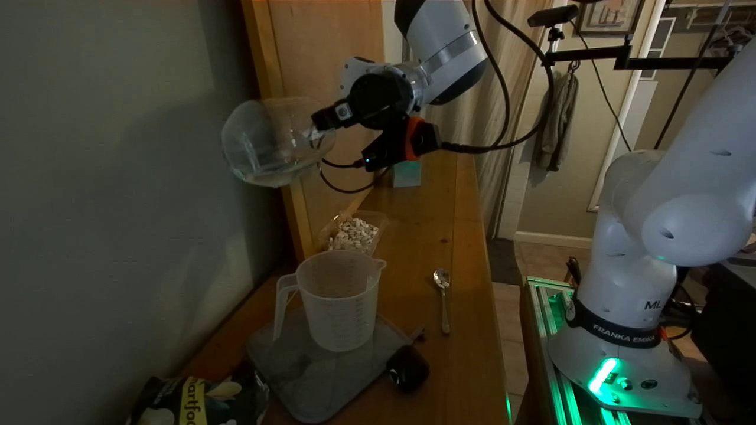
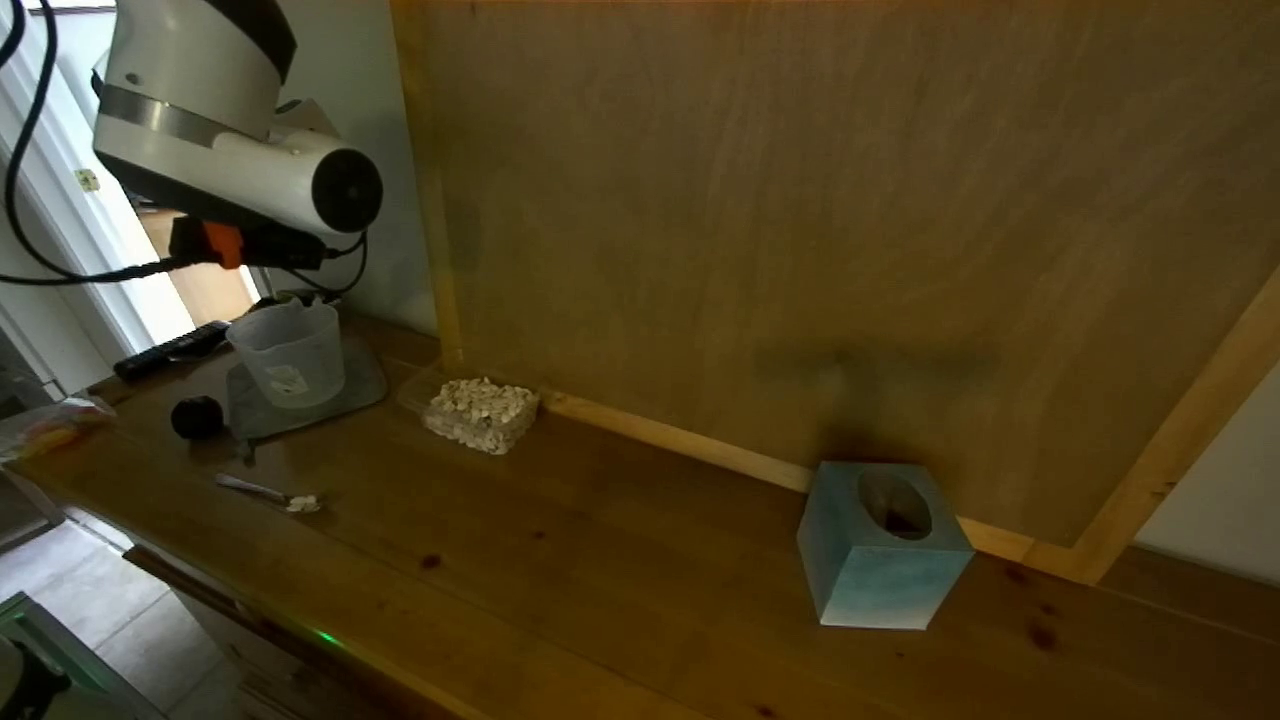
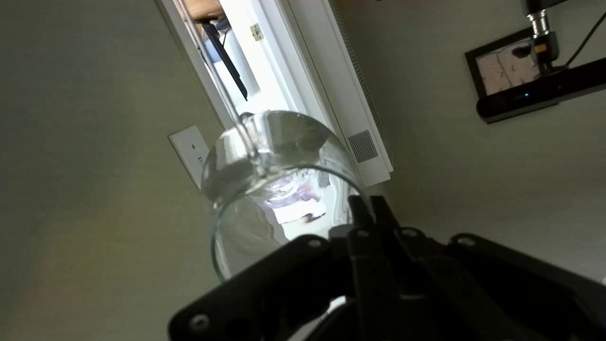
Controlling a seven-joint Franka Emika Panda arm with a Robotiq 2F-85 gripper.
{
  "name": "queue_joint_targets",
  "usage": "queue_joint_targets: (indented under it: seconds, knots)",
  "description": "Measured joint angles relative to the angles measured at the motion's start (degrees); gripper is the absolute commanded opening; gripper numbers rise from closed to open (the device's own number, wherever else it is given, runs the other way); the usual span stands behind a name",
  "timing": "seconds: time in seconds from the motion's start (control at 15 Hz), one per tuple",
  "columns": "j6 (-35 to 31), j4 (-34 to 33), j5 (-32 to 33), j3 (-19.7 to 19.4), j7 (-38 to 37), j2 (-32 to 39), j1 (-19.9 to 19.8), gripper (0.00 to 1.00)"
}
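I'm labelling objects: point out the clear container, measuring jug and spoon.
Clear container (image 1: 267, 144), in an exterior view, side
Measuring jug (image 1: 341, 320), in an exterior view, front wall
Spoon (image 1: 443, 301), in an exterior view, handle

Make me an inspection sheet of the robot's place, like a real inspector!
Surface: wooden counter, brown, with things standing on it.
Job's things: clear glass, tilted, up in the air; I can't tell whether liquid is inside.
Clutter: measuring jug on a flat grey board, tub of pale bits, loaded spoon, blue box, round black thing, printed bag.
Claw: shut, pinching the glass.
Cables: black cables looping beside the arm.
Surroundings: wooden panel, plain grey wall, framed picture.
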State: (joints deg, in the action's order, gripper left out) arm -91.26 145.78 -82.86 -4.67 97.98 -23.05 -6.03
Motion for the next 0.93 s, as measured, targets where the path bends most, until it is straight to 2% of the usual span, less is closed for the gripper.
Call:
queue_joint_targets:
  seconds: [0.67,0.93]
  knots:
    - [-11.0,1.0,1.3,5.7,-8.5,-1.7,0.1,0.01]
    - [-16.0,1.1,4.8,7.4,-13.2,-2.7,0.3,0.01]
